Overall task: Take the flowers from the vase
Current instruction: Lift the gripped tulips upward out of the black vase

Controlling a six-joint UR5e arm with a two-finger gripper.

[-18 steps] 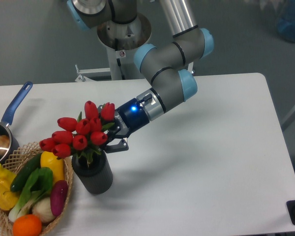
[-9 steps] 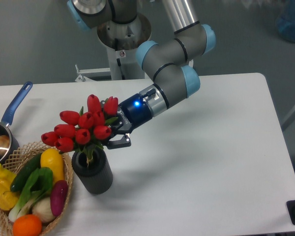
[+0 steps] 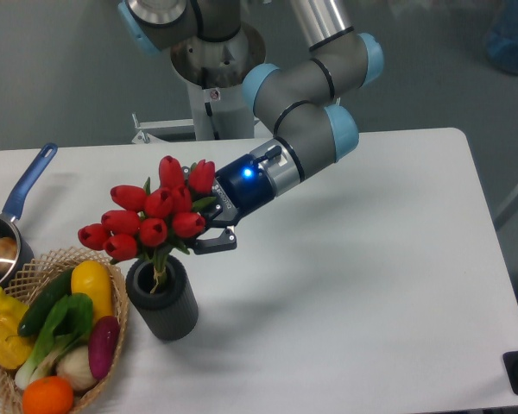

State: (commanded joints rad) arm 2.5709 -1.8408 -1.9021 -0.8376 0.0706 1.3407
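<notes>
The flowers [image 3: 151,217], a bunch of red tulips with green leaves, hang over the vase [image 3: 162,300], a dark grey ribbed cup near the table's front left. Their pale stems still reach down into its round mouth. My gripper [image 3: 209,231] comes in from the right, level with the blooms, and is shut on the flowers just below the heads; one dark finger [image 3: 216,244] shows under the bunch, the other is hidden behind the petals.
A wicker basket [image 3: 17,274] of vegetables stands directly left of the vase. A steel pot [image 3: 0,250] with a blue handle lies at the far left edge. My arm crosses above the table's middle from the back.
The gripper has risen with the flowers, lifting the bunch up and slightly right, so more stem shows above the vase mouth. The vase has not moved.
</notes>
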